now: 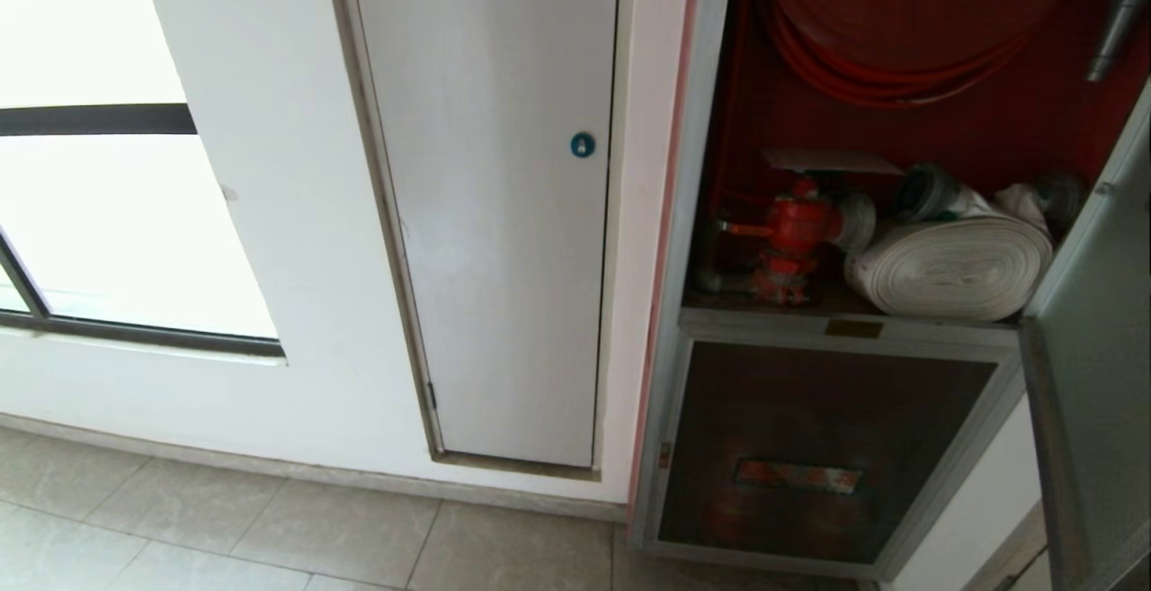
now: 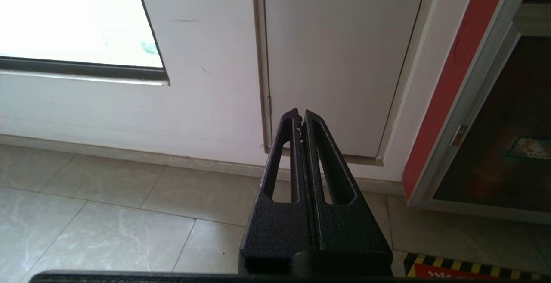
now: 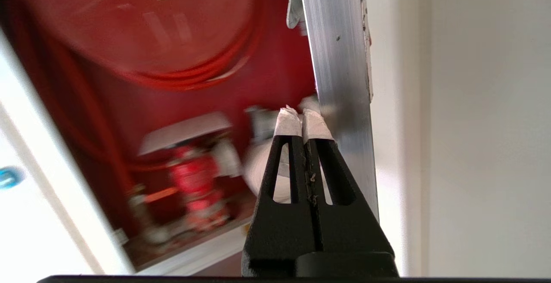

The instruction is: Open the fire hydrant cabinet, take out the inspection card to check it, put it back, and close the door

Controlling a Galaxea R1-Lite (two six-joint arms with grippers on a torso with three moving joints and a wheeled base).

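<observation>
Taped white fingertips (image 3: 289,123) of the right gripper (image 3: 302,121), pressed together on nothing, sit just beside the brushed silver metal edge of the door (image 3: 340,80), which stands swung open. Past them lies the thin white rectangular inspection card (image 3: 185,133), resting flat above the red valve (image 3: 193,184) inside the red-lined fire hydrant cabinet (image 3: 129,102). Taking the valve as landmark, the card sits directly over it, its long axis running across the cabinet, though blur makes its exact edges hard to read. From the head view the card (image 1: 832,160) is again just above the valve (image 1: 796,227), with the white rolled hose (image 1: 953,267) beside it. Nearer by far is the right arm; the left gripper (image 2: 301,117), also closed and empty, points at the plain white panel (image 2: 340,59) well apart from the cabinet.
</observation>
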